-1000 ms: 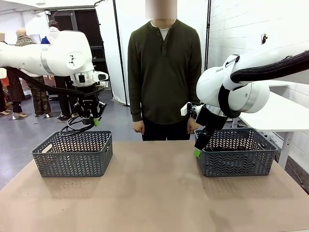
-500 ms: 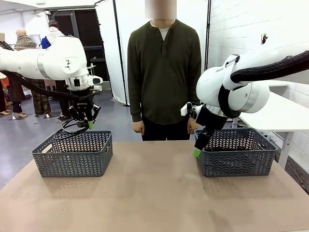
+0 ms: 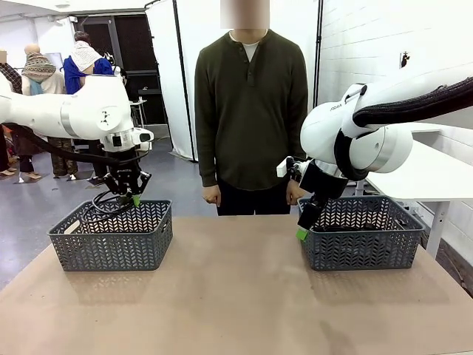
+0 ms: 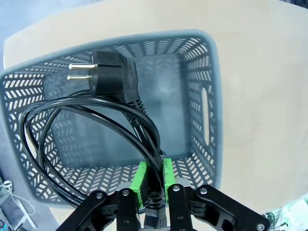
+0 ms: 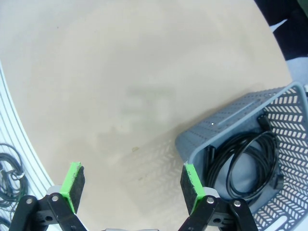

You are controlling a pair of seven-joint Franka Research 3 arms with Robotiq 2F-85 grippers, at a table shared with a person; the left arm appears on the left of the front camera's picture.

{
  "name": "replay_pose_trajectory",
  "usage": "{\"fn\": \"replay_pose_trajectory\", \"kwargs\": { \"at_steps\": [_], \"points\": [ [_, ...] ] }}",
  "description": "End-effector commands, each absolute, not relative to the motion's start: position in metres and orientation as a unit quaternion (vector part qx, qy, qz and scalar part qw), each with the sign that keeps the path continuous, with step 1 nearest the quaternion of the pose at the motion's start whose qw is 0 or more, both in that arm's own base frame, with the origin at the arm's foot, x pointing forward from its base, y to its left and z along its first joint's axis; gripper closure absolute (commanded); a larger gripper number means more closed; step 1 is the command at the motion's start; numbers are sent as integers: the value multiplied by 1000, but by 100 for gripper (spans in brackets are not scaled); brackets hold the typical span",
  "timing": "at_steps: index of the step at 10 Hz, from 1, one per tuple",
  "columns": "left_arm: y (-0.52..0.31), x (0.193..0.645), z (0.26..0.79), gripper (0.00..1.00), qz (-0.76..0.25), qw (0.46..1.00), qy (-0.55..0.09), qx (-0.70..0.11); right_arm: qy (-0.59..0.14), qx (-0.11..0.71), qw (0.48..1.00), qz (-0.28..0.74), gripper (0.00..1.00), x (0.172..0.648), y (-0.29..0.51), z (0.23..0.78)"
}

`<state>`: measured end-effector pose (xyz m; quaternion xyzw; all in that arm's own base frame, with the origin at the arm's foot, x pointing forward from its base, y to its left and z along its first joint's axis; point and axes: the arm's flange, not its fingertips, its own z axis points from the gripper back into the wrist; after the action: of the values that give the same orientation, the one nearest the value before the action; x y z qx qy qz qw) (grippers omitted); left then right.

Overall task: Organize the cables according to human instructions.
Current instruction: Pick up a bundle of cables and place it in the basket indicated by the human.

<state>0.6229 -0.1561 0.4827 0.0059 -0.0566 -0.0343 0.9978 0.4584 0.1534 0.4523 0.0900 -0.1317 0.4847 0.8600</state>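
The left claw [image 4: 153, 180] is clenched on a looped black power cord [image 4: 96, 106], hanging it over the grey basket [image 3: 111, 235] at the table's [image 3: 236, 296] 9 o'clock side. The right claw [image 5: 130, 185] gapes released beside the 3 o'clock basket [image 5: 231, 130], where another coiled cord [image 5: 250, 159] lies.

Even, bright indoor light falls from overhead across all three views. In the front view, soft shadows lie directly beneath both baskets [image 3: 111, 235] on the tabletop [image 3: 236, 296], and the white wall at upper right is nearly washed out. The doorway at upper left is dim. Both wrist views bend strongly toward their edges, curving the table's outline. The left wrist view is sharp on the plug [image 4: 108, 72], while its lower corners are soft.
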Motion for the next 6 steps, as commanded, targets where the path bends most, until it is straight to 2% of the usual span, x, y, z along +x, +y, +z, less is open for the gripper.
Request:
{"fn": "replay_pose_trajectory", "kwargs": {
  "at_steps": [1,5,6],
  "points": [
    [-148,622,478,100,-32,997,-62,13,-132,86,861,484,0,459,153,452],
    [-144,626,470,100,-26,998,-53,11,-132,86,861,484,0,459,153,452],
    [-143,627,469,80,-20,998,-52,13,-132,86,861,484,0,459,153,452]
  ]
}}
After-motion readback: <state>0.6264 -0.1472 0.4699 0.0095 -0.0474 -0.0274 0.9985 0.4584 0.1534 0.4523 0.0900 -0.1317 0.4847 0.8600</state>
